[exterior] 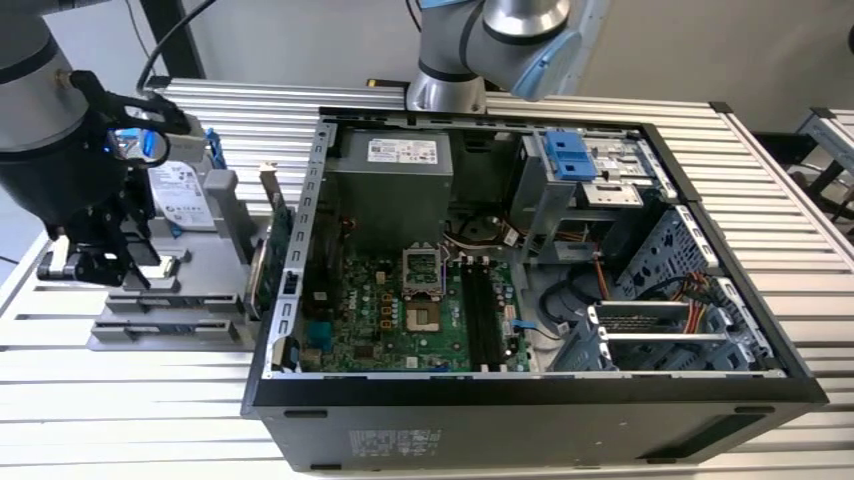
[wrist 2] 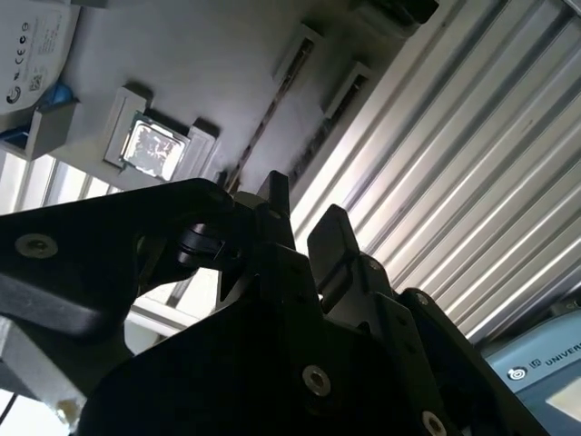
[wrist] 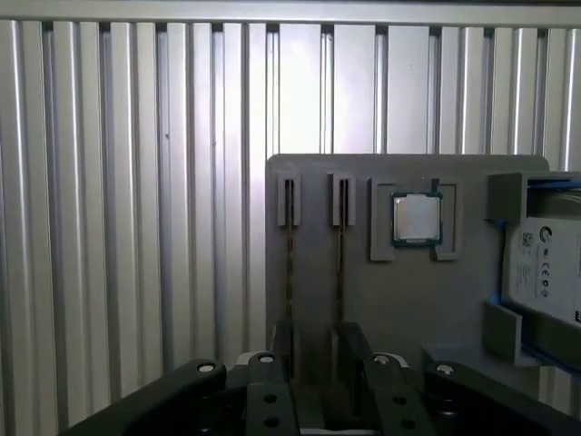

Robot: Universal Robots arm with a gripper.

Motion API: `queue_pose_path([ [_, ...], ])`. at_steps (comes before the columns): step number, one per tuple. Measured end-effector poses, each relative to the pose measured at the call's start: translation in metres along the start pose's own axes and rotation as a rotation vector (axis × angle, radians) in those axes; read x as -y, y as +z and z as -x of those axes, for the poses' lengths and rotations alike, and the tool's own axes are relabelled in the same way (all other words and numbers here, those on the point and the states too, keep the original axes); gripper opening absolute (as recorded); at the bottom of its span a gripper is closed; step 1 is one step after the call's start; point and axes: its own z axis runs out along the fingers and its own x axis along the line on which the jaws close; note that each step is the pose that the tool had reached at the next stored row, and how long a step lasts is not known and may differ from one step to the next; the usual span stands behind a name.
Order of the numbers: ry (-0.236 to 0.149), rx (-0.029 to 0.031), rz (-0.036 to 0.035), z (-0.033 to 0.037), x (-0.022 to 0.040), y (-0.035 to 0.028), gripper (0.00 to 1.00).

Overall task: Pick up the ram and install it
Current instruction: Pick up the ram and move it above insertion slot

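Ribbed aluminium slats make up the tabletop (exterior: 134, 400), pale and bare, with a plain grey wall behind. The open computer case (exterior: 534, 420) lies on its side in the middle, so the motherboard faces up. Its long memory slots (exterior: 483, 310) can therefore be reached from above. At the exterior view's left, just beside the case, sits a grey fixture (wrist: 399, 300) that keeps each part apart in its own pocket. In the first wrist view the ram (wrist: 342, 263) stands on its thin edge in a narrow slot, probably so its long top edge can be pinched from above. A twin stick (wrist: 289, 263) stands in the next slot. A processor (wrist: 417, 218) lies flat in a recess just beside them, and a hard drive (wrist: 543, 272) sits past that. The gripper (wrist: 318, 354) hangs over the near end of the two slots. Its fingers (wrist 2: 331, 241) are spread apart with nothing between them. They seem to run along the sticks, though which stick they are lined up with is hard to tell. The ram has not been lifted from its slot, and the case's memory slots look unfilled.
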Motion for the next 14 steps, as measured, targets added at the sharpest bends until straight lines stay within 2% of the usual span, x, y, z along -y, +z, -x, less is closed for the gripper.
queue_pose_path([
  [7,0.000,-0.0019,-0.0001,-0.0004,-0.0043,0.0126,1.00],
  [14,0.000,-0.0028,0.0000,-0.0020,-0.0047,0.0247,1.00],
])
